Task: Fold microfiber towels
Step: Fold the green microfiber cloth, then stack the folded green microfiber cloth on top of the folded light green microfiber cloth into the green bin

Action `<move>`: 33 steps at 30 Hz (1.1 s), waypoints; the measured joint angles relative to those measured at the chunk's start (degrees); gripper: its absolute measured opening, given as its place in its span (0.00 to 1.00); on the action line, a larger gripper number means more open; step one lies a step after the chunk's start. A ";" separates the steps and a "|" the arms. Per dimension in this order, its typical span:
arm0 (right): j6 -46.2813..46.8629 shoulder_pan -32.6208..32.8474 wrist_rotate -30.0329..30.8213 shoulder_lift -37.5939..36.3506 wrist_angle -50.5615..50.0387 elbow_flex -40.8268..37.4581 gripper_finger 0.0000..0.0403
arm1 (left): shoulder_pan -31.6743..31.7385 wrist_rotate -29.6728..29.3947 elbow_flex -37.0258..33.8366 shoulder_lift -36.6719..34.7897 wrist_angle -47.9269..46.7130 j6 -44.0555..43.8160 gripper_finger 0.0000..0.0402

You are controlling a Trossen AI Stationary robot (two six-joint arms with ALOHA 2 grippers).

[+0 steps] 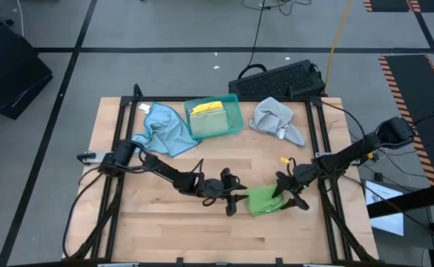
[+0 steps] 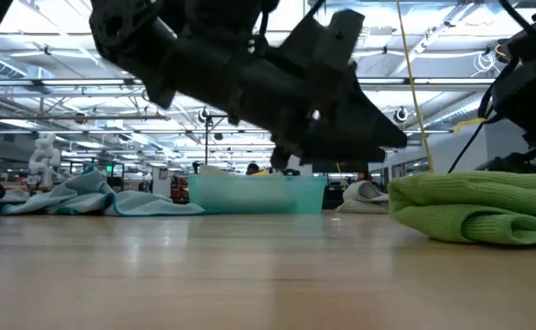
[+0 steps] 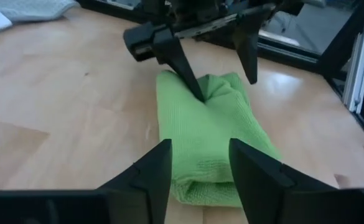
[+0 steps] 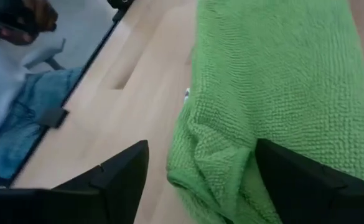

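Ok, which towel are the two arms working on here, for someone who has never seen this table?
Start at the teal tray at the far edge of the wooden table, then come towards the near edge. The folded green towel lies there between the left gripper and right gripper. Its neighbours are a crumpled light blue towel and grey towel beside the tray.

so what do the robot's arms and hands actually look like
Both arms are dark, near-black jointed links with black cables looped along them. The left hand and right hand each end in two matte black fingers, flat wedge shapes tapering to narrow tips, set on a straight black crossbar. No markings or labels show on them. The right arm's wrist carries a small yellow tag.
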 joint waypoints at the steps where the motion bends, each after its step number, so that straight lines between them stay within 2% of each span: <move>1: 0.67 0.00 0.00 -0.06 -0.71 0.08 0.72 | -0.21 0.13 0.00 0.98 1.45 -0.40 0.39; 9: 1.16 -0.04 0.15 -4.42 -1.71 0.11 0.71 | -1.84 -0.11 -0.02 4.46 8.55 1.51 0.25; 14: 1.60 -0.02 1.07 -9.42 -1.74 0.54 0.71 | -2.45 -6.13 1.25 2.61 9.20 5.09 0.18; 16: 1.80 -0.01 5.46 -10.78 -0.22 0.54 0.71 | -2.52 -7.52 2.88 2.54 9.26 6.66 0.16; 18: 1.90 0.13 12.46 -11.50 1.95 0.54 0.70 | -2.26 -7.25 5.01 3.44 8.60 8.02 0.13; 20: 3.14 0.85 18.48 -11.18 5.12 0.58 0.70 | -1.92 -5.94 6.72 4.81 7.79 8.50 0.12; 22: 3.71 2.32 21.47 -10.01 7.87 0.58 0.69 | -1.57 -3.93 8.59 7.08 6.99 7.81 0.10; 27: 3.22 8.01 28.28 -5.62 11.79 0.58 0.56 | -1.51 1.77 11.33 12.63 5.62 3.55 0.09; 30: 3.14 11.00 33.05 -2.22 14.30 0.60 0.43 | -1.90 3.71 12.24 15.17 4.93 1.98 0.09; 33: 3.87 13.07 34.90 1.61 17.77 0.60 0.30 | -2.08 3.89 12.38 15.59 4.67 1.73 0.09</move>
